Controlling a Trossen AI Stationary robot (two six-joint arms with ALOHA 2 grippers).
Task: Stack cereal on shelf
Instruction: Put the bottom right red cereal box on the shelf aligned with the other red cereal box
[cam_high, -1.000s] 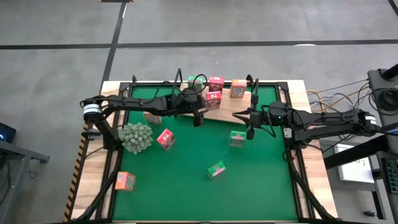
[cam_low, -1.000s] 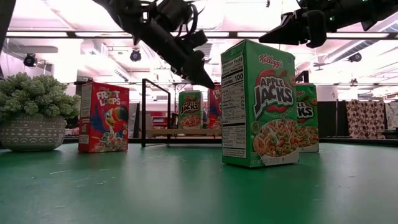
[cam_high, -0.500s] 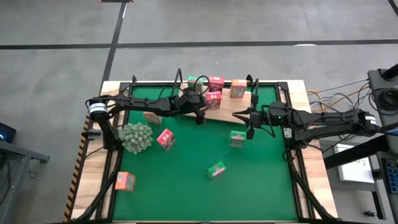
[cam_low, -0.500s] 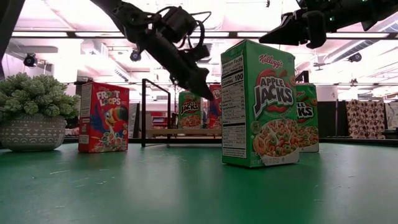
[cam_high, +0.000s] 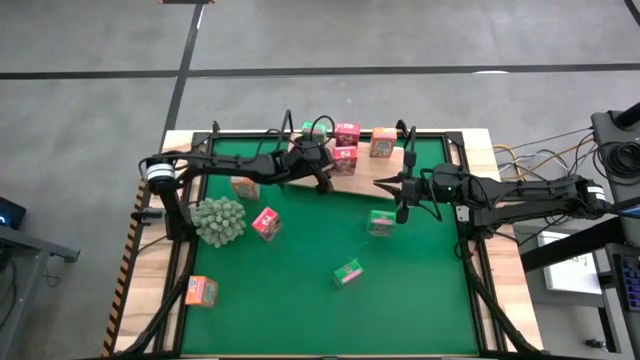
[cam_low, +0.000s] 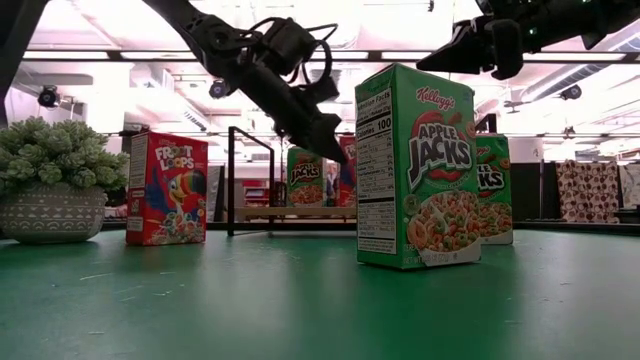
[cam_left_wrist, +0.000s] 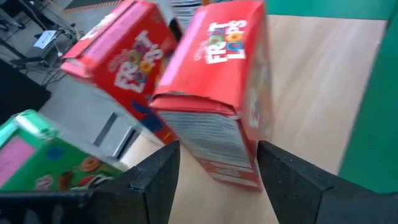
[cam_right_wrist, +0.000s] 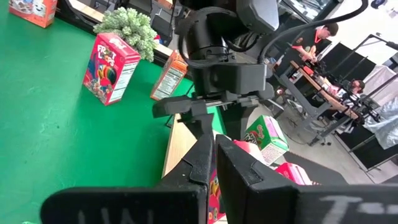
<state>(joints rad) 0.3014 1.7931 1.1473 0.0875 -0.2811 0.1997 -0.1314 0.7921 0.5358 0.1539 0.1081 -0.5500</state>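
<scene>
On the wooden shelf board (cam_high: 365, 184) at the table's far side stands a red cereal box (cam_left_wrist: 214, 106), with another red box (cam_high: 347, 131), a green one (cam_high: 312, 130) and an orange one (cam_high: 382, 143) behind it. My left gripper (cam_high: 326, 182) is open and slants down at the near red box (cam_high: 343, 157) from the table's left, with one finger on either side of it in the left wrist view. My right gripper (cam_high: 378, 183) is shut and hangs in the air above the table, near the shelf's right end. My left gripper has its fingers (cam_left_wrist: 155, 180) on either side of the red box's lower part (cam_left_wrist: 224, 155), coming at it slanting down from the table's left. Whether they touch it I cannot tell. The box stands on the shelf board.
Loose on the green mat are a green box (cam_high: 381, 222), another green box (cam_high: 348, 271), a red box (cam_high: 266, 222) and an orange box (cam_high: 243, 187). One orange box (cam_high: 201, 291) is at the near left edge. A spiky potted plant (cam_high: 220, 220) stands at the left.
My left gripper has sunk a little and gone toward the table's far right, closer to the red box on the shelf board. Its fingers have kept the same gap. The box has stayed in place.
</scene>
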